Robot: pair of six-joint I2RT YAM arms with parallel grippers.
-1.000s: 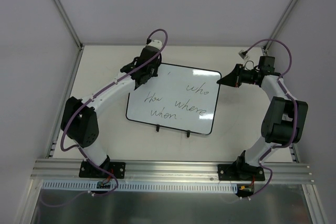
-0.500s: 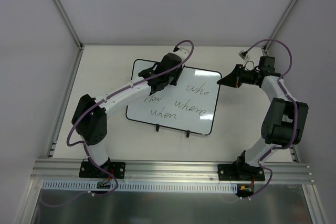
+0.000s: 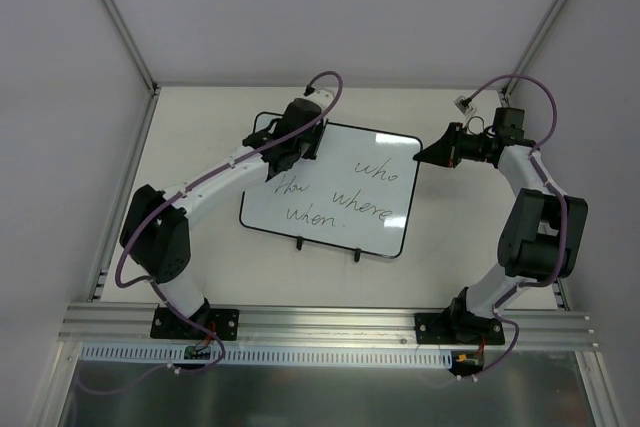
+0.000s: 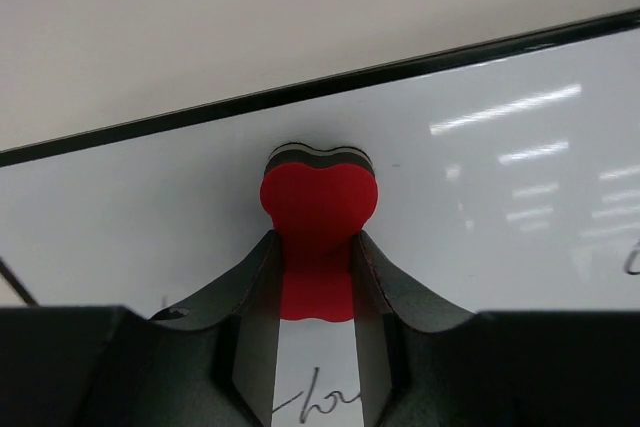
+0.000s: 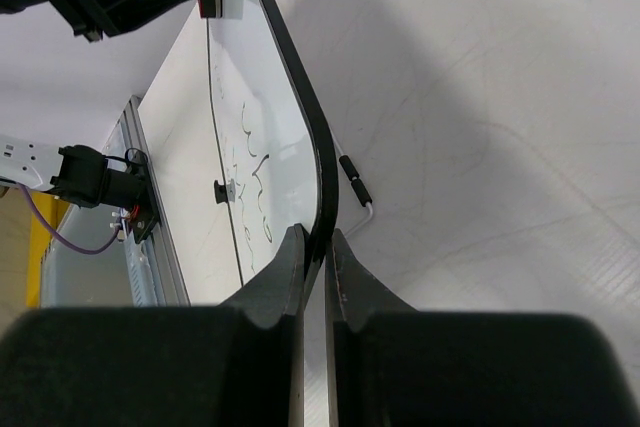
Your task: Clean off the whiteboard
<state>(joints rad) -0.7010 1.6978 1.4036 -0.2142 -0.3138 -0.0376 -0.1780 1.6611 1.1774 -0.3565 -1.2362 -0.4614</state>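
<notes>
The whiteboard [image 3: 340,192] lies tilted in the middle of the table, with black handwritten words on its right and lower parts. My left gripper [image 3: 285,152] is shut on a red bone-shaped eraser [image 4: 318,209] that rests on the board's upper left area, just below the black frame [image 4: 400,69]. One written word [image 4: 318,402] shows behind the eraser. My right gripper [image 3: 418,157] is shut on the board's right edge [image 5: 318,162]; its fingers [image 5: 280,272] pinch the black frame.
White walls with metal corner posts enclose the table on three sides. My right arm's wrist camera shows at the back right. A black rod with a white wire [image 5: 354,182] lies beside the board's edge. An aluminium rail [image 3: 330,322] runs along the near edge.
My left gripper with the eraser swept right along the board's top, then came back left. The right gripper and the board have stayed in place.
</notes>
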